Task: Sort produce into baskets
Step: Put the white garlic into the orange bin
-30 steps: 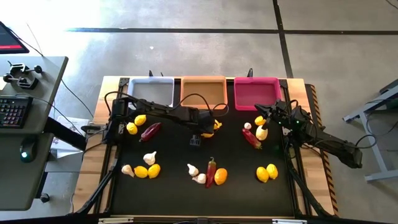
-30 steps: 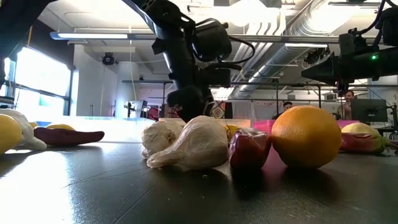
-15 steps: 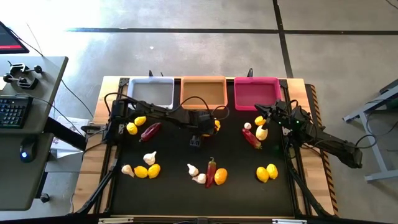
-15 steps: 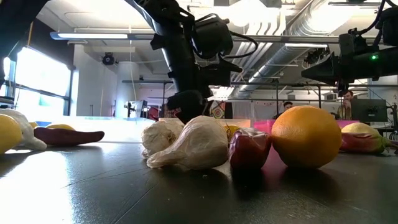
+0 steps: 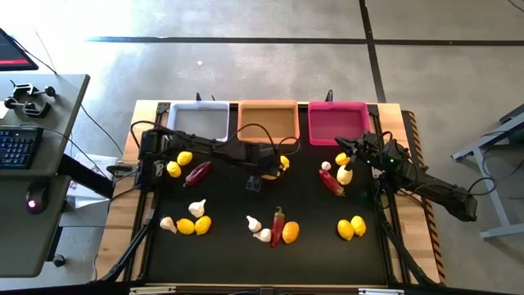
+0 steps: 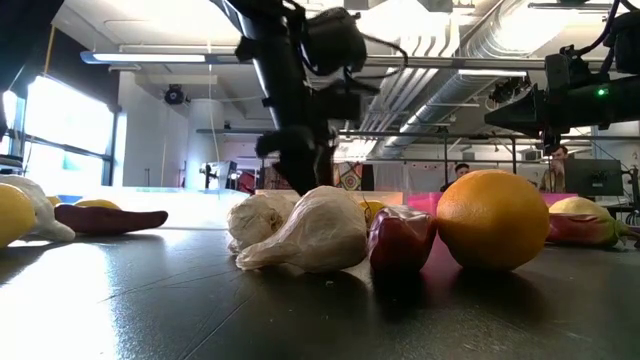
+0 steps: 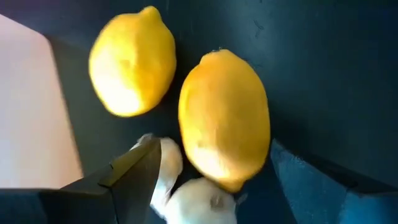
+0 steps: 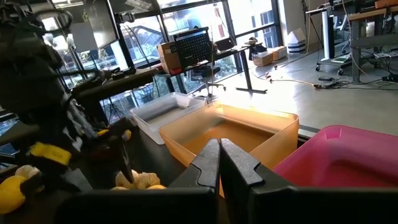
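At the table's far edge, your white basket (image 5: 199, 121), orange basket (image 5: 268, 120) and pink basket (image 5: 337, 121) hold nothing visible. Produce lies on the table (image 5: 229, 246). Your left gripper (image 5: 255, 182) spreads wide over lemons (image 7: 224, 118); the right gripper (image 5: 341, 145) is closed, holding nothing.

A black mat (image 5: 229, 246) covers the wooden tabletop (image 5: 123, 229). Beside it, on a grey desk (image 5: 37, 238), lie a keyboard (image 5: 18, 146) and a mouse (image 5: 33, 203). Black tape lines (image 5: 246, 39) cross the concrete floor.
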